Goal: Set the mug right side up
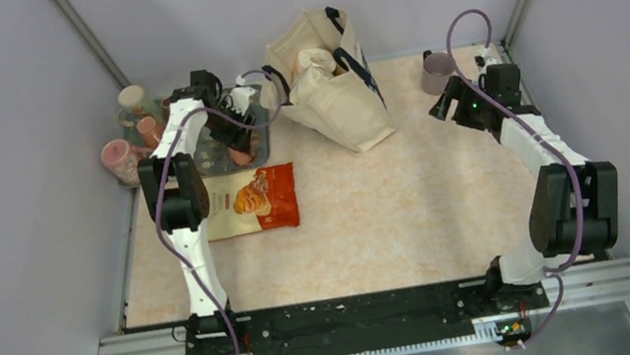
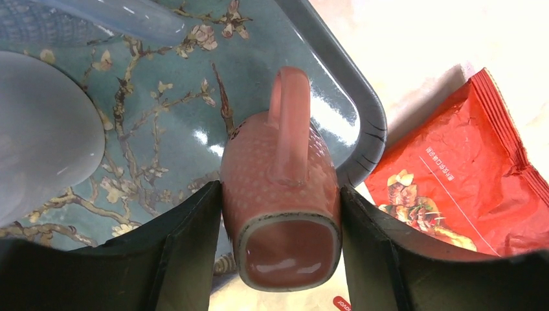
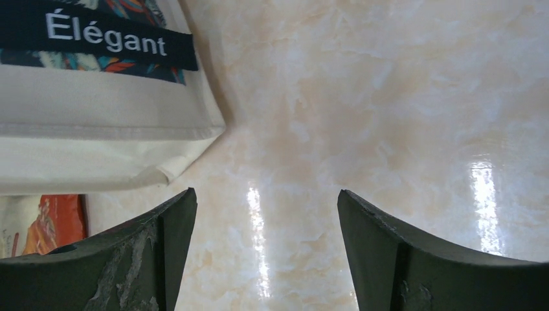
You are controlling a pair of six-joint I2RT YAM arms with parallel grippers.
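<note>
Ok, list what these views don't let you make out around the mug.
Top view: pink mug mostly hidden under the left hand.
Left wrist view: mug's far end hidden by its own body; pale round object blurred, cut off by the left edge.
Right wrist view: tote bag cut off by the top edge.

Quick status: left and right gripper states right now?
Left gripper: closed on the pink mug, fingers against both its sides.
Right gripper: open, holding nothing.

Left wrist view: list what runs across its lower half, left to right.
Gripper finger → pink mug → other gripper finger → red snack packet.
</note>
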